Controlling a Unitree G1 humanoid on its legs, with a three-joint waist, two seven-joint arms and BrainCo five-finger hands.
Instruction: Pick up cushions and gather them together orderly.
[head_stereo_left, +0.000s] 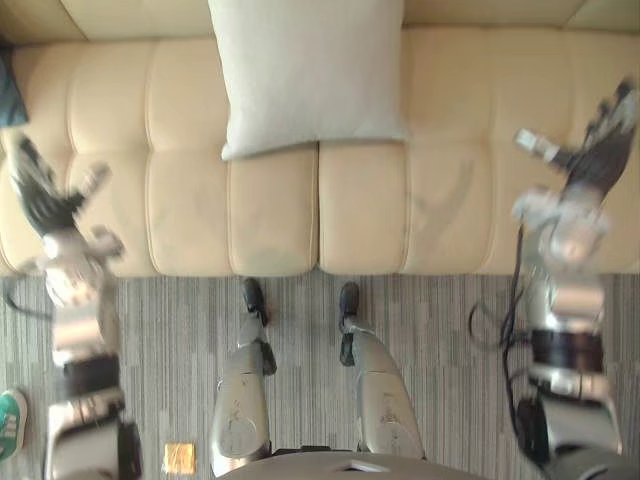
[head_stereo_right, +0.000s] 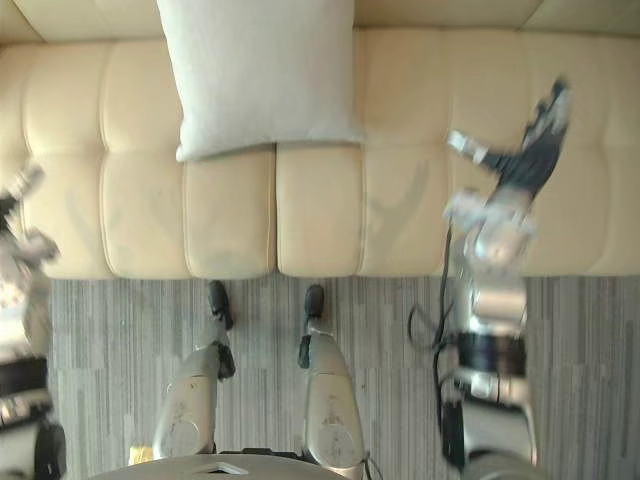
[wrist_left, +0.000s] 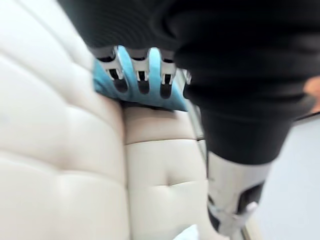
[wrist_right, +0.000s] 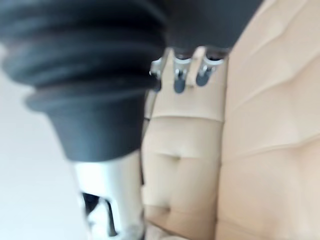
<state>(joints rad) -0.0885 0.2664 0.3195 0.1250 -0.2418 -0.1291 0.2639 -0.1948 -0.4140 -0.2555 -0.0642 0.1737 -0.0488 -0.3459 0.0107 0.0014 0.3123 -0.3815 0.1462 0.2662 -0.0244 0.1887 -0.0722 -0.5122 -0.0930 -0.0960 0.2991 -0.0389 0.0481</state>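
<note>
Gathering looks barely begun. The white cushion lies far centre on the sofa, and the blue cushion is far left, well apart. The left hand and right hand hover with fingers spread, holding nothing.

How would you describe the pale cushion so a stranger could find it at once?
Find the cream tufted sofa. Near its middle seam lies a square cushion. It is plain greyish white, unlike the teal thing at the sofa's left end.
</note>
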